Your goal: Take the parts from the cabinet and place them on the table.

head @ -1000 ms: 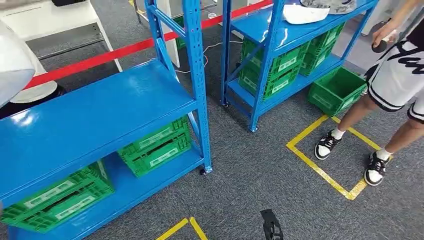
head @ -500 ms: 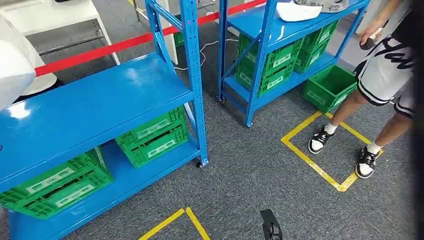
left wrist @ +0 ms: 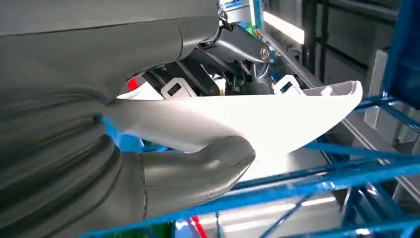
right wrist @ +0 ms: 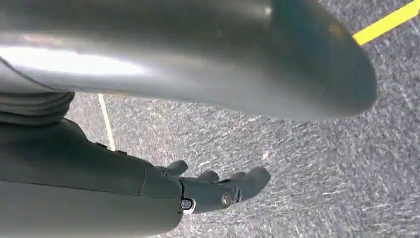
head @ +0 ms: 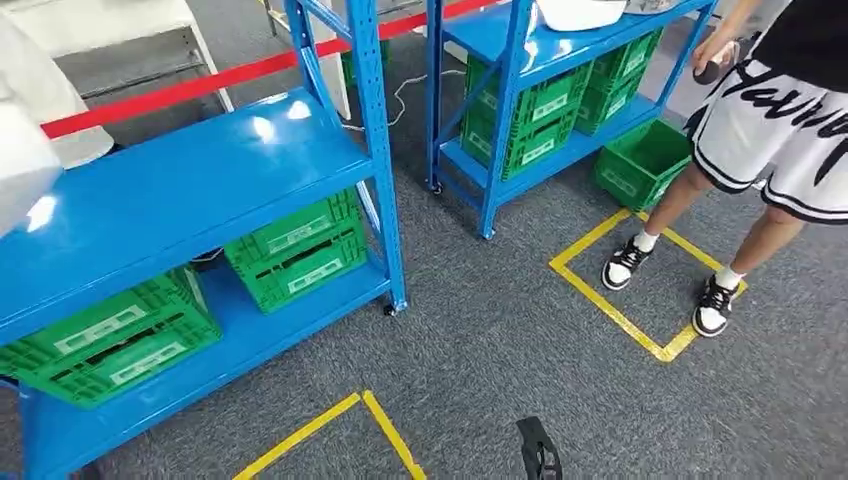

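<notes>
carrying step by the look of it. left hand (left wrist: 163, 163) clamped on a white curved shell part (left wrist: 257, 116), thumb pressed under it and darker fingers over the top. same white part (head: 25, 140) poking into the far left of the head view, held up above the near blue rack (head: 180, 200). right hand (right wrist: 218, 191) hanging low over grey carpet, nothing in it, fingers loosely curved and apart.

to do this bit well: keep the part level and high enough to stay off the rack's uprights, swing wide of the blue post (head: 378, 150), and mind the person (head: 770, 130) standing at the yellow floor square (head: 600, 300). thin slick-looking shell, so probably safer with a firm pinch and no jerky turns.

containers: green crates (head: 295, 250) stacked on the near rack's bottom shelf, another stack (head: 110, 345) alongside, more (head: 535, 120) on the second rack (head: 500, 110), and one open green crate (head: 645, 165) on the floor. can't tell what's inside any. another white part (head: 580, 12) up on the second rack's top shelf.
</notes>
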Tool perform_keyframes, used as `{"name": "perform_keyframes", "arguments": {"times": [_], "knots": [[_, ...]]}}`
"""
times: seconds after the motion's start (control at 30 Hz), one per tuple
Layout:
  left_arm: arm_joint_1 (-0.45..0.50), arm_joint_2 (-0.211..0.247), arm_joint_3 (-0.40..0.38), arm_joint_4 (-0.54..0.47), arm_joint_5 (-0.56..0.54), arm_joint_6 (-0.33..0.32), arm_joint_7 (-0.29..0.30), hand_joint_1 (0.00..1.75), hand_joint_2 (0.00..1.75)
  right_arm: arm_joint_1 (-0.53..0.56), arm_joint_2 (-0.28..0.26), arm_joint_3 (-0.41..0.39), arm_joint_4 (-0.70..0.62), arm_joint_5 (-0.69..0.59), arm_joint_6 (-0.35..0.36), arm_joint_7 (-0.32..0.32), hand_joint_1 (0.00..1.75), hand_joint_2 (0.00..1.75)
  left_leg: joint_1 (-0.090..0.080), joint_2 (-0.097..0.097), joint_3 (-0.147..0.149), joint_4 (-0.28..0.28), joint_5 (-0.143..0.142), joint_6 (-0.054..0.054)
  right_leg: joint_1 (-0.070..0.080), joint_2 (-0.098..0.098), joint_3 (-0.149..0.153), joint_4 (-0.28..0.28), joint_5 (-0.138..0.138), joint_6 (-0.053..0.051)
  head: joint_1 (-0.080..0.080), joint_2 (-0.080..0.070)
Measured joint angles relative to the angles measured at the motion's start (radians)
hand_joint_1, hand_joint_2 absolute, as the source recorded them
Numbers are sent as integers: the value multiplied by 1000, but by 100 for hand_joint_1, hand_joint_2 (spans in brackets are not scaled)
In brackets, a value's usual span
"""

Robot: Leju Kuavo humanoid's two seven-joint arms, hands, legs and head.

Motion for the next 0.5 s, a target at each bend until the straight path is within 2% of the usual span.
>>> {"name": "perform_keyframes", "arguments": {"times": [0.03,0.07,0.1,0.13,0.17,0.2,0.23,0.27,0.3,0.33,0.37,0.4,0.43,0.47,0.5], "knots": [[-1,1,1,2,-3,-1,0,175,175,-2,5,0,0,-3,0,-2,0,0,4,-3,-11,13,-30,-5,-3,-6,-5,-1,14,-7,0,0],[-4,0,1,3,-6,-1,3,175,175,-3,5,0,0,-6,-1,-3,0,0,5,-2,-25,52,-95,-10,-4,-5,-20,-2,26,-13,-1,0],[-7,0,1,6,-10,-2,5,175,175,-2,5,0,0,-8,-1,-3,0,0,9,-2,-39,117,-161,-15,-4,-6,-35,-2,39,-15,-3,0],[-9,-1,1,11,-11,-3,6,175,175,-2,5,0,0,-10,-2,-5,0,0,11,-2,-50,190,-214,-20,-4,-6,-48,-1,51,-14,-2,0],[-12,-2,1,16,-11,-4,7,175,175,-1,6,0,0,-12,-2,-6,0,0,12,-2,-55,248,-238,-24,-4,-6,-62,-1,64,-13,-2,0],[-16,-2,0,23,-13,-5,9,175,175,-2,6,-1,0,-15,-2,-6,0,0,14,-2,-50,284,-230,-25,-4,-6,-79,1,76,-12,-3,0],[-24,-2,-2,31,-14,-10,11,175,175,-1,6,-1,0,-16,-2,-7,0,0,15,-2,-28,283,-198,-26,-5,-6,-98,4,89,-9,-2,0],[-30,-2,-2,36,-14,-12,12,175,175,-2,7,-1,0,-16,-2,-8,0,0,15,-2,11,245,-159,-25,-5,-6,-115,6,100,-6,-2,0],[-37,-2,-2,40,-14,-13,12,175,175,-2,8,-1,0,-16,-2,-8,0,0,15,-2,70,177,-132,-22,-6,-6,-130,8,111,-2,-2,0],[-46,-2,-3,44,-14,-14,12,175,175,-2,8,-1,0,-17,-2,-8,0,0,15,-2,137,87,-146,-19,-6,-6,-137,10,122,2,-2,0],[-52,-2,-5,46,-14,-15,13,175,175,-2,8,-1,0,-17,-1,-6,0,0,10,-4,196,2,-193,-14,-3,-5,-145,10,131,10,-2,0],[-53,-2,-5,47,-14,-15,10,175,175,-1,9,-1,0,-17,0,-7,0,0,6,-6,200,-12,-198,-4,-4,-4,-143,8,140,15,0,0],[-57,-1,-5,50,-14,-15,9,175,175,-1,9,-1,0,-16,2,-8,0,0,5,-6,186,-17,-194,3,-6,-4,-141,4,151,24,-5,0],[-58,0,-6,53,-14,-15,9,175,175,-1,9,-1,0,-16,1,-8,0,0,1,-5,182,-12,-188,10,-6,-4,-141,-3,162,30,-8,0],[-58,0,-6,54,-11,-15,9,175,175,1,9,-1,0,-16,2,-8,0,0,2,-4,175,-17,-175,22,-5,-2,-143,-9,172,40,-9,0]]}}
